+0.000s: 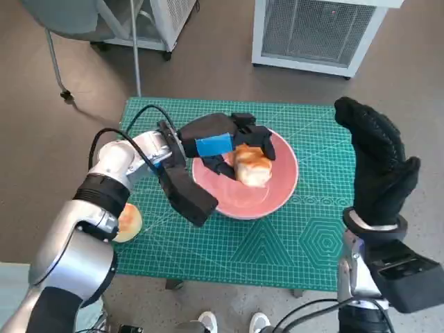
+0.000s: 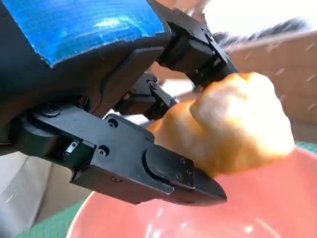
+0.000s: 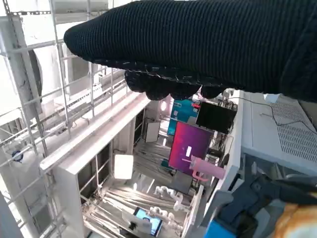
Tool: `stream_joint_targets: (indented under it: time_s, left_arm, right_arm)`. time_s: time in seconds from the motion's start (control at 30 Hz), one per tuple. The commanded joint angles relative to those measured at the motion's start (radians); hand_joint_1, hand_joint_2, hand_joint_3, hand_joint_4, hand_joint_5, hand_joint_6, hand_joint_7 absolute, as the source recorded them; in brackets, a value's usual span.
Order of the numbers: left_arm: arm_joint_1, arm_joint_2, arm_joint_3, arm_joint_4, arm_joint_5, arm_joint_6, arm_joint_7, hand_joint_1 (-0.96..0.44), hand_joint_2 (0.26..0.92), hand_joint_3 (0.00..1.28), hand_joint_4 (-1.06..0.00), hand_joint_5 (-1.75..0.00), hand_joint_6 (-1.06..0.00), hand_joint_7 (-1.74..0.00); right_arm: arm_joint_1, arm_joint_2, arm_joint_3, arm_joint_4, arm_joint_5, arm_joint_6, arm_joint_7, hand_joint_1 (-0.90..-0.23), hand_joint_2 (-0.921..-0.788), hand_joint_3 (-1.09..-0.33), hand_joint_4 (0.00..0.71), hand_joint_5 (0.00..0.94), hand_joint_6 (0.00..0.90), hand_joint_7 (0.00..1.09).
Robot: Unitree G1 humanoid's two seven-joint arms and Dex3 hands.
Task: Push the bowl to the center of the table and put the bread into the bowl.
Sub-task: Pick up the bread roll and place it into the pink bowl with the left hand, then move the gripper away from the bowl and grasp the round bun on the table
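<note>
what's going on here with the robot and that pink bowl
The robot's left hand holds a piece of bread over the inside of the pink bowl, which sits on the green mat near the middle of the table. The bread is gripped between the black fingers and not yet released. The gloved right hand is raised beside the bowl, holding nothing. Another round, bread-like item lies at the mat's edge by the left arm.

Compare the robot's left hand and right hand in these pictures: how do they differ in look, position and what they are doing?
The left hand is bare black with blue tape on its back; the right hand wears a black knitted glove. The left hand is over the pink bowl; the right hand is raised at the table's right side. The left hand grips the bread; the right hand holds nothing, fingers extended.
</note>
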Motion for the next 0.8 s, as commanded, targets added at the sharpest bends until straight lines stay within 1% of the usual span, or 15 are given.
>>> stream_joint_targets:
  time_s: [0.03, 0.13, 0.23, 0.33, 0.47, 0.57, 0.8]
  left_arm:
    - [0.041, 0.027, 0.096, -0.065, -0.193, 0.013, -0.261, -0.24, 0.915, 0.02, -0.3, -0.04, -0.31, -0.31]
    - [0.07, 0.037, 0.144, -0.116, -0.296, 0.036, -0.386, -0.27, 0.916, 0.01, -0.25, -0.01, -0.31, -0.24]
    - [0.112, 0.063, 0.2, -0.201, -0.414, 0.075, -0.513, -0.29, 0.916, 0.0, -0.2, 0.0, -0.3, -0.19]
    - [0.152, 0.096, 0.238, -0.301, -0.484, 0.118, -0.593, -0.29, 0.913, 0.0, -0.18, 0.0, -0.3, -0.17]
    - [0.209, 0.162, 0.29, -0.442, -0.548, 0.156, -0.669, -0.29, 0.91, 0.0, -0.18, 0.0, -0.29, -0.15]
    - [0.266, 0.224, 0.348, -0.547, -0.603, 0.187, -0.715, -0.29, 0.909, 0.0, -0.18, 0.0, -0.3, -0.14]
    - [0.376, 0.352, 0.476, -0.688, -0.703, 0.225, -0.779, -0.28, 0.904, 0.0, -0.21, -0.01, -0.33, -0.14]
  right_arm:
    - [0.023, 0.009, 0.0, -0.004, -0.019, 0.02, -0.017, -0.474, -0.921, -0.647, 0.362, 0.021, -0.001, 0.73]
    - [0.025, 0.014, 0.003, -0.01, -0.024, 0.022, -0.022, -0.477, -0.921, -0.647, 0.362, 0.021, -0.001, 0.73]
    - [0.024, 0.02, 0.006, -0.009, -0.028, 0.022, -0.025, -0.479, -0.921, -0.646, 0.362, 0.021, -0.001, 0.73]
    - [0.025, 0.025, 0.009, -0.012, -0.034, 0.022, -0.028, -0.48, -0.921, -0.646, 0.362, 0.021, -0.001, 0.73]
    - [0.026, 0.029, 0.013, -0.015, -0.037, 0.024, -0.03, -0.48, -0.921, -0.647, 0.361, 0.02, -0.001, 0.73]
    - [0.026, 0.031, 0.014, -0.016, -0.036, 0.024, -0.029, -0.48, -0.921, -0.647, 0.361, 0.02, -0.001, 0.73]
    - [0.028, 0.03, 0.012, -0.017, -0.028, 0.026, -0.023, -0.481, -0.921, -0.648, 0.364, 0.022, -0.001, 0.73]
